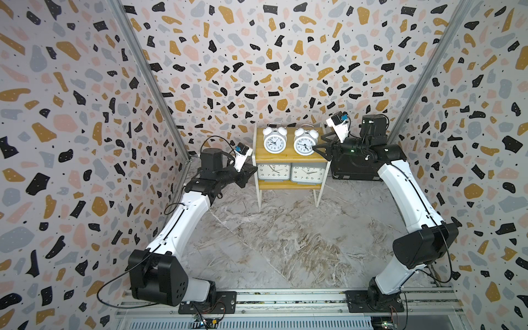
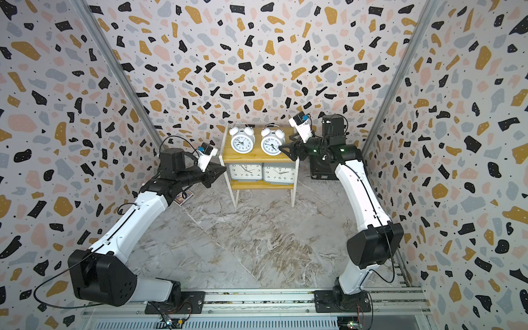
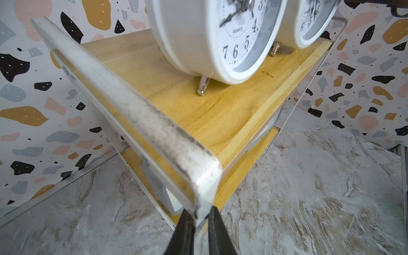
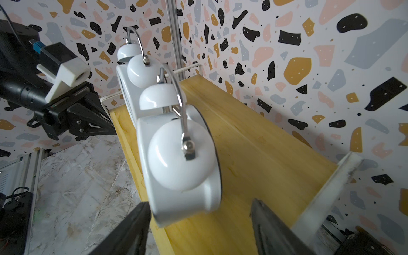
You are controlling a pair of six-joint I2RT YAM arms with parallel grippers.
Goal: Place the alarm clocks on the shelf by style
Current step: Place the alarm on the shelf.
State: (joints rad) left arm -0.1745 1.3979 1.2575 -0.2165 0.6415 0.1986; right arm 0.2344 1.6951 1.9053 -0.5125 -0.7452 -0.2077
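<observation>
Two white round twin-bell alarm clocks (image 1: 275, 142) side by side on the top board of the small yellowish-wood, white-framed shelf (image 1: 288, 156); two grey rounded-rectangular alarm clocks (image 1: 273, 171) on the lower board. Sorted by style, apparently; closing step, the release.

Right pincer (image 4: 199, 205) spread wide around the nearer twin-bell clock, apparently clear of it. Left pincer (image 3: 199, 217) pinching the shelf's white metal frame rail (image 3: 143, 114).

Next, probably: back the right pincer straight out without nudging the bells, then let go of the rail.

Only in the left wrist view: the pinch itself. Only in the top views: all four faces, above the marble-patterned counter (image 1: 285, 243).
</observation>
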